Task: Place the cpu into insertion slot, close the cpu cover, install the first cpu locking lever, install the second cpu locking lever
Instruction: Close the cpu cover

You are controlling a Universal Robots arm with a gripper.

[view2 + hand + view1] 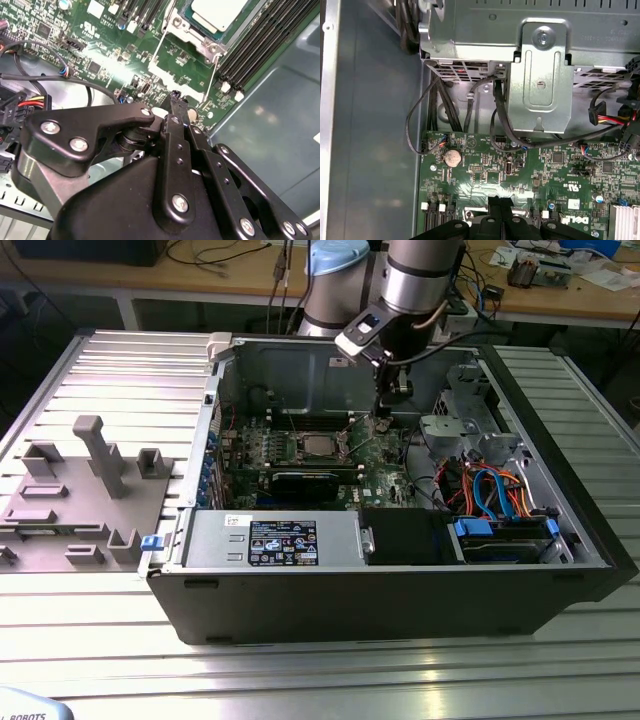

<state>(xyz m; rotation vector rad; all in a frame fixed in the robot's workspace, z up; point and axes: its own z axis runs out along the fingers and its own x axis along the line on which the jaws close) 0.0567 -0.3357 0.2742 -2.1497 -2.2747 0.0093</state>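
The cpu [318, 446] lies flat in the insertion slot [300, 448] on the green motherboard inside the open computer case. In the second wrist view its silver top [217, 12] is uncovered, with the silvery cpu cover [200, 40] still open. The cover's two thin sides run out from the socket's corners toward my gripper. My gripper [175, 98] is shut with nothing in it, its black tip just above the board, close to the cover's free edge and a little away from the socket. In the exterior view, my gripper [383, 423] hangs to the right of the cpu.
A metal drive cage [540, 75] with black cables [500, 120] stands past the board's edge. Black memory slots [260, 45] run beside the socket, and the grey case wall [270, 125] is close by. A grey fixture tray [80, 490] sits at the exterior view's left.
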